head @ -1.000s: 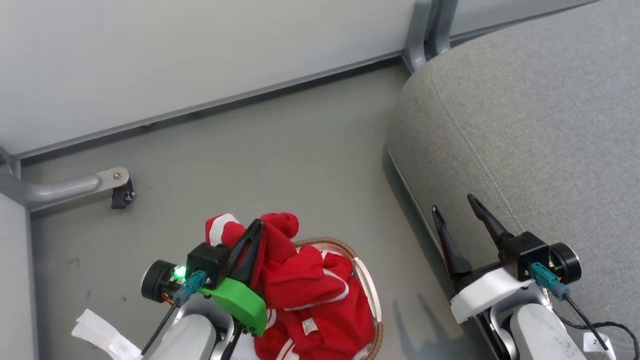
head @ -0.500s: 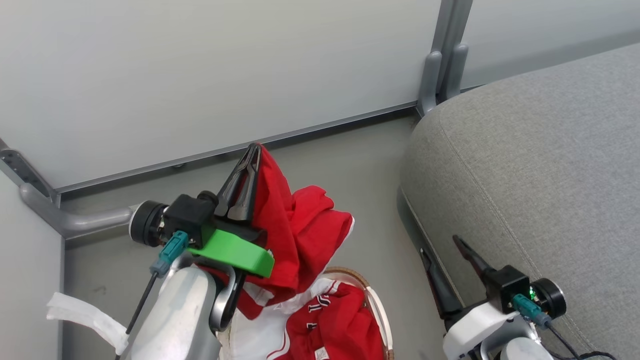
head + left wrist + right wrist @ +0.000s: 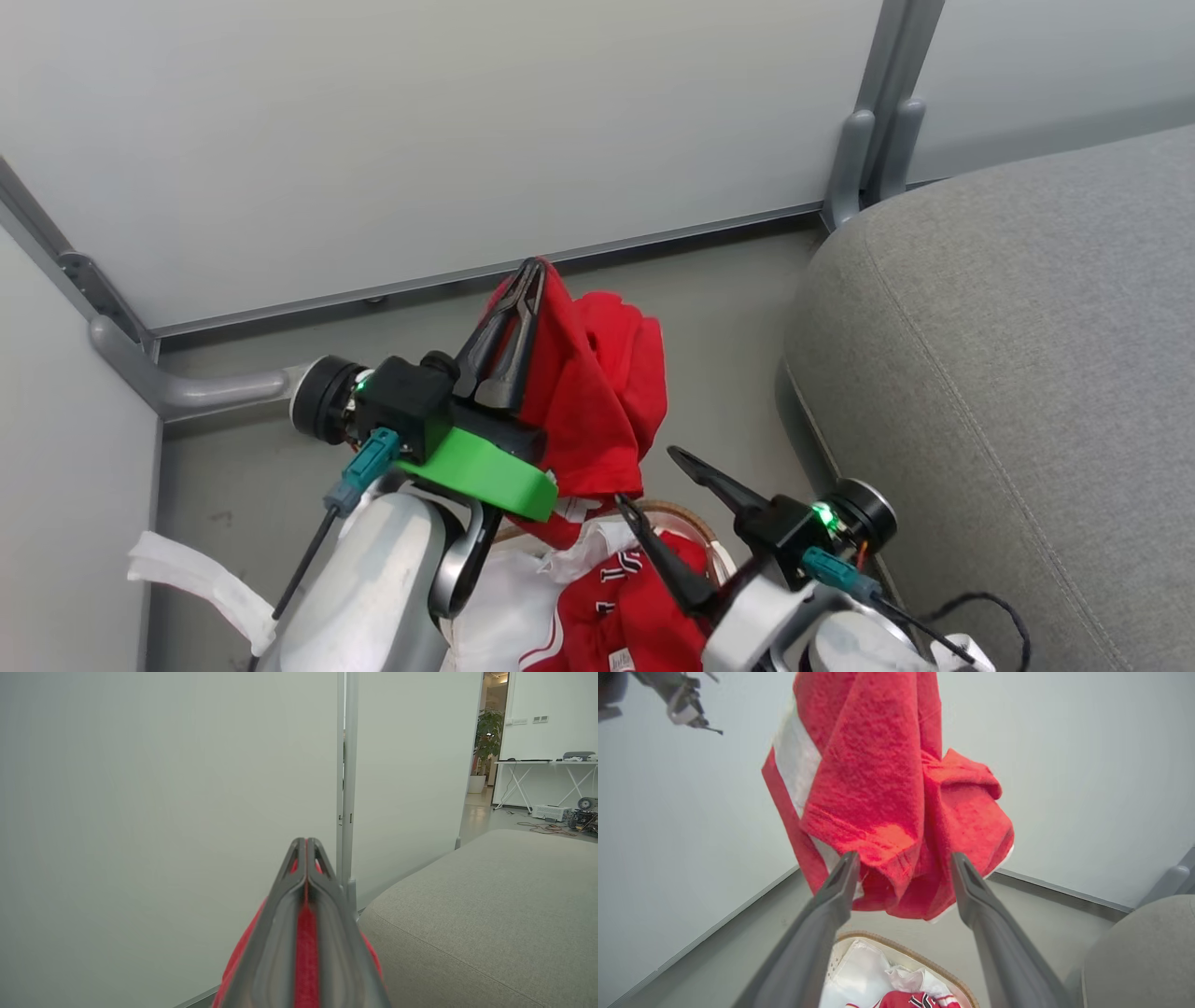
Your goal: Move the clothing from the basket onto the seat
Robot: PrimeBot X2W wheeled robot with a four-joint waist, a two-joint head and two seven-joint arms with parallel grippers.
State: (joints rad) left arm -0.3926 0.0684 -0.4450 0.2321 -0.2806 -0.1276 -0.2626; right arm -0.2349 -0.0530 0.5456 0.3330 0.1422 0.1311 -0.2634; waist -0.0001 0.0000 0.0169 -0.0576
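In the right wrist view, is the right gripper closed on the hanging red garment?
No: the right gripper has its fingers wide apart, not pinching the red garment.

The basket [image 3: 903, 950] runs off the bottom edge, far rim visible around jerseys [image 3: 644, 607] whose lettering is partly covered; the seat [image 3: 1027, 373] is cropped at right.

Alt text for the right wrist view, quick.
A red garment hangs just beyond the open right gripper, framed between its fingers. Below, the basket on the floor holds more clothing; the grey seat shows at lower right.
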